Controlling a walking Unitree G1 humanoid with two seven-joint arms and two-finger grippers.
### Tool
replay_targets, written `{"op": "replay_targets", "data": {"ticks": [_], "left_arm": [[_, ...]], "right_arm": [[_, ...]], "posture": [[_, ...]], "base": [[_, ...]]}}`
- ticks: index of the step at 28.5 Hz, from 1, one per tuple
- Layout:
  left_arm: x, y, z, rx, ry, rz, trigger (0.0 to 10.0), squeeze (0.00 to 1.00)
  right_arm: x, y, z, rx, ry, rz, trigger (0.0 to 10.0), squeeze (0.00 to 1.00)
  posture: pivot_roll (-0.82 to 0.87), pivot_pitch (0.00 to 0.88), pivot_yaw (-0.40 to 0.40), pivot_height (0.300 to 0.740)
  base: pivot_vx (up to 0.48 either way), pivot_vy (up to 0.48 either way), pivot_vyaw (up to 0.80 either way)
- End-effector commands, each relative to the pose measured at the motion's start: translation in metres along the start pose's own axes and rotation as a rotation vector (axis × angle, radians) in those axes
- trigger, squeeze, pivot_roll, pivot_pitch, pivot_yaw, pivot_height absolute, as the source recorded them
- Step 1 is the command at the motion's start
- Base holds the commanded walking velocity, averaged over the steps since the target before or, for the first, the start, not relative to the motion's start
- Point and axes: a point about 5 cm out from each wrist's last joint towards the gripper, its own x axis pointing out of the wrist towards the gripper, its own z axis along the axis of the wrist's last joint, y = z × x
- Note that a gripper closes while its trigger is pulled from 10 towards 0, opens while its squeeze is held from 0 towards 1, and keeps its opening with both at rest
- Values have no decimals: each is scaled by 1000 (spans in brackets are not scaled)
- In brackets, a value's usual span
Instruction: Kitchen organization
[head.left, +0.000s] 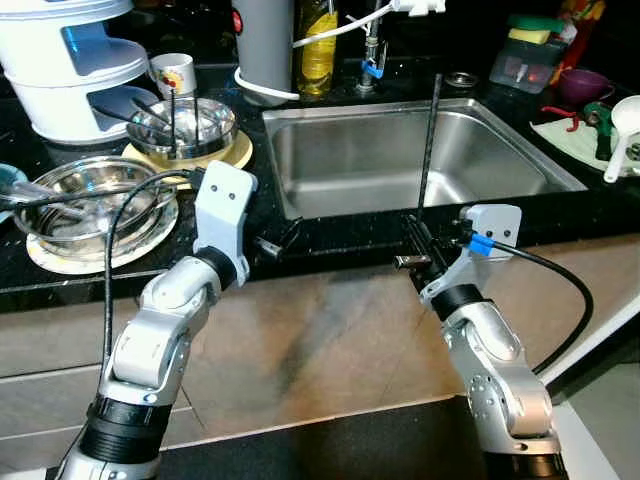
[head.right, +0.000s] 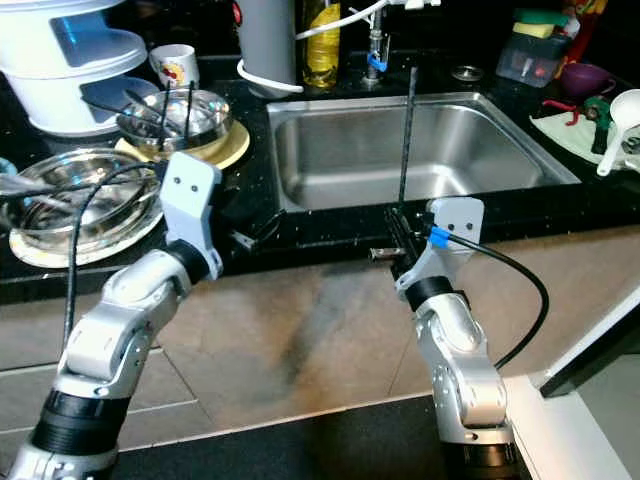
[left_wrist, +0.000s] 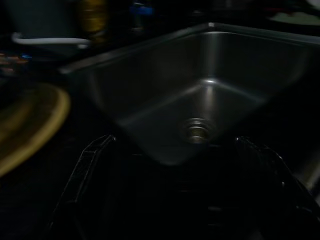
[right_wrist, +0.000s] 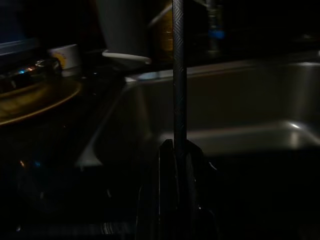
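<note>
My right claw (head.left: 415, 240): clamped together on a thin black rod (head.left: 430, 140), near the front edge of the sink (head.left: 330, 150); the rod stands almost upright and rises over the basin.
My left claw (head.left: 278, 240): fingers apart, holding nothing, hovering over the dark counter (head.left: 330, 235) at the sink's near left corner.
Sink: bare steel, with nothing in the basin that I can see except the drain (left_wrist: 198, 130).
Left of the sink: a steel bowl with utensils on a yellow plate (head.left: 240, 150) farther back, and a larger steel bowl (head.left: 90, 195) on a pale plate nearer me; behind them a white stacked container (head.left: 70, 70) and a mug (head.left: 175, 70).
Right of the sink: a white ladle (head.left: 622, 130) and a green-handled tool on a cloth, a purple bowl (head.left: 585, 85), a sponge on a plastic box.
Progress: I judge it early. Only the rod is in hand; the bowls, the utensils and the things on the right are all still lying out.
Left to do: put the rod wherever it belongs, then the dishes. Where the rod should go, I cannot tell.
</note>
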Motion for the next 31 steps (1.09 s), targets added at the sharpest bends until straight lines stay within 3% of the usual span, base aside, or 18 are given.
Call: {"op": "replay_targets", "data": {"ticks": [1,14,31], "left_arm": [[-2,3,-2,4,9,1,10000,0],[1,-3,-1,18,5,-26,10000,0],[1,-18,-1,0,12,-89,10000,0]], "right_arm": [[0,5,-3,6,12,12,10000,0],[-2,2,-4,16,12,-5,10000,0],[-5,-2,-7,20,22,-24,10000,0]], "posture": [[-85,164,-24,740],[-85,164,-24,740],[-85,165,-19,740]], "base": [[379,0,0],[367,0,0],[0,0,0]]}}
